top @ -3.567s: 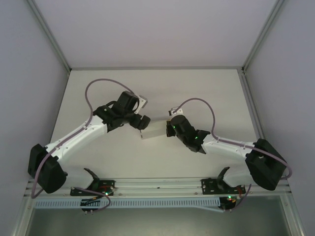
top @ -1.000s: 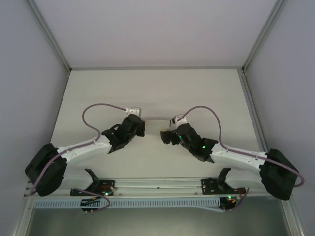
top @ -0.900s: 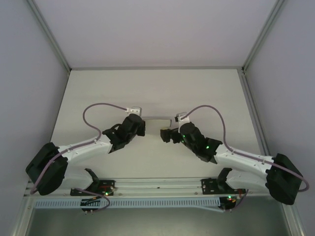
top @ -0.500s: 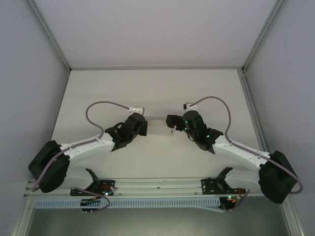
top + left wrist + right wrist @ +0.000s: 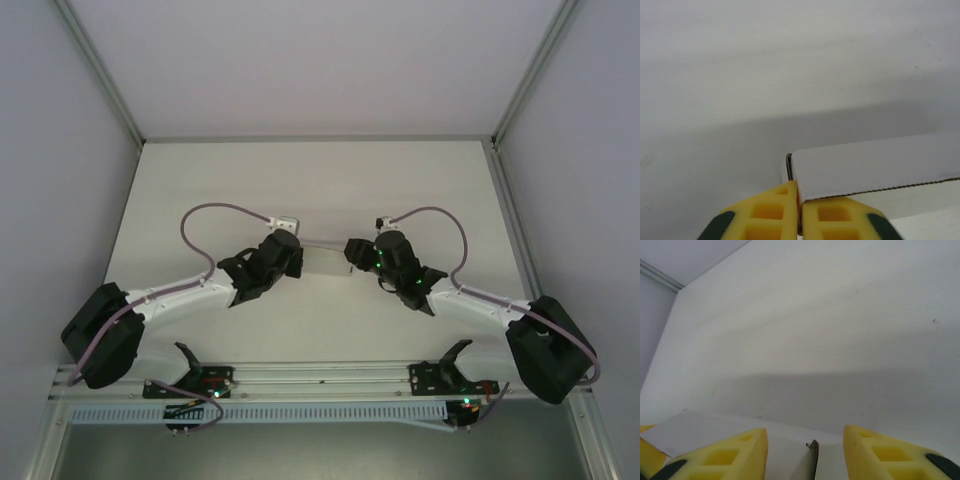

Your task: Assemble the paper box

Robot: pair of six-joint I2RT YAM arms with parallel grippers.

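Note:
The paper box (image 5: 322, 262) is a small white card shape held between both arms near the table's middle. My left gripper (image 5: 291, 258) grips its left end. In the left wrist view the yellow fingers (image 5: 771, 212) of my left gripper (image 5: 799, 195) are pressed together on a thin upright wall of the paper box (image 5: 875, 165). My right gripper (image 5: 352, 252) is at the box's right end. In the right wrist view my right gripper (image 5: 805, 441) has its jaws apart, astride a thin upright card edge (image 5: 813, 450) of the paper box (image 5: 695, 432), with gaps on both sides.
The white table (image 5: 320, 190) lies bare around the box. Metal frame rails (image 5: 100, 70) and pale side walls bound it left and right. The arm bases and a cable rail (image 5: 320, 378) run along the near edge.
The right gripper has shifted slightly at the box's right end, and its jaws have narrowed around the card edge. The left arm has shifted slightly right with the box.

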